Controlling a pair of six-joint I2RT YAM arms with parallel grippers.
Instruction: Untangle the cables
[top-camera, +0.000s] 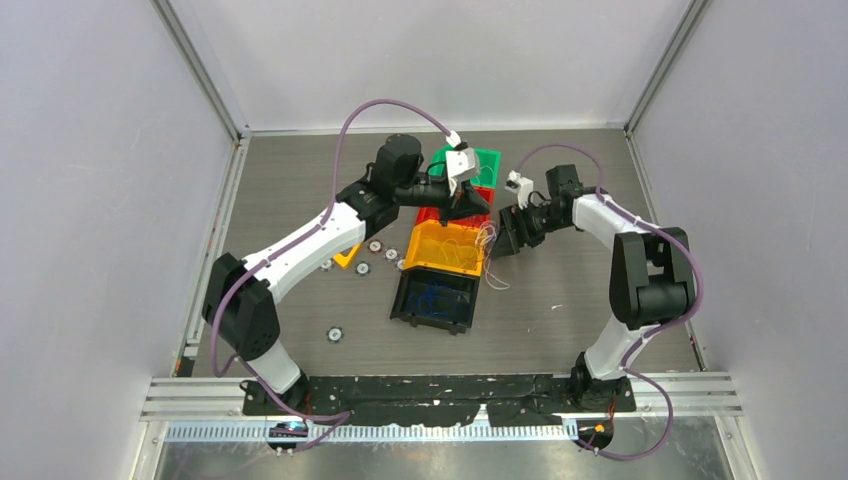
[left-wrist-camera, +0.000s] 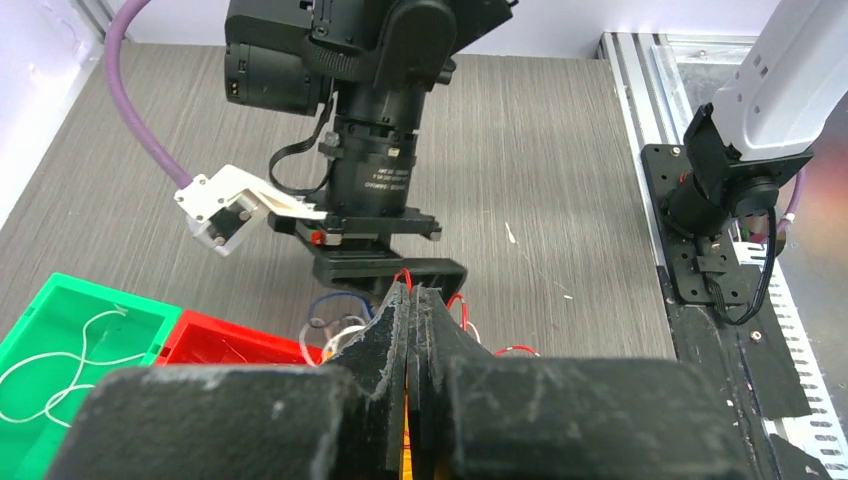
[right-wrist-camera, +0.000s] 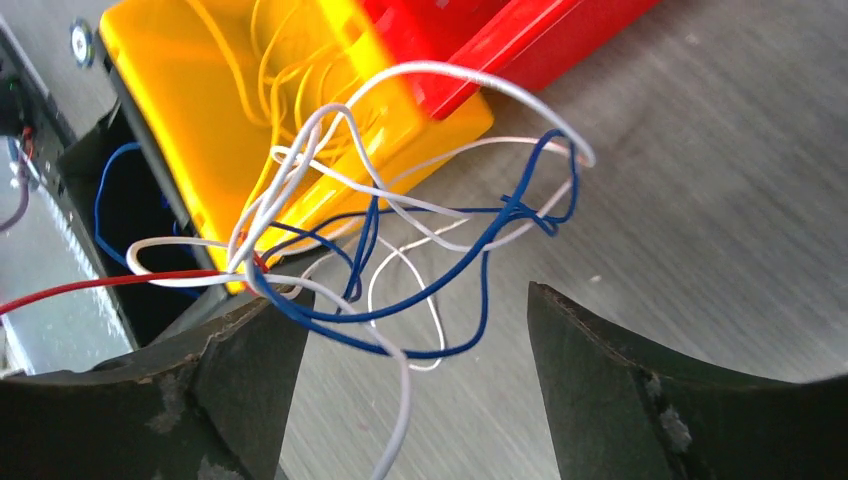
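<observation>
A tangle of white and blue cables (right-wrist-camera: 400, 220) hangs just in front of my right gripper (right-wrist-camera: 412, 295), which is open with loops drooping between its fingers. In the top view the tangle (top-camera: 488, 240) sits by the yellow bin's right edge, with my right gripper (top-camera: 505, 235) beside it. My left gripper (left-wrist-camera: 417, 292) is shut on a red cable (left-wrist-camera: 403, 272) whose loop pokes out at the fingertips. It hovers over the red bin (top-camera: 483, 193). The red cable (right-wrist-camera: 100, 285) runs taut from the tangle to the left.
Green bin (top-camera: 485, 160) holds white cables (left-wrist-camera: 60, 365). The yellow bin (top-camera: 445, 248) holds yellow cables, and the black bin (top-camera: 435, 298) holds blue ones. Small round parts (top-camera: 362, 268) lie left of the bins, with one nearer (top-camera: 335, 335). Walls enclose the table.
</observation>
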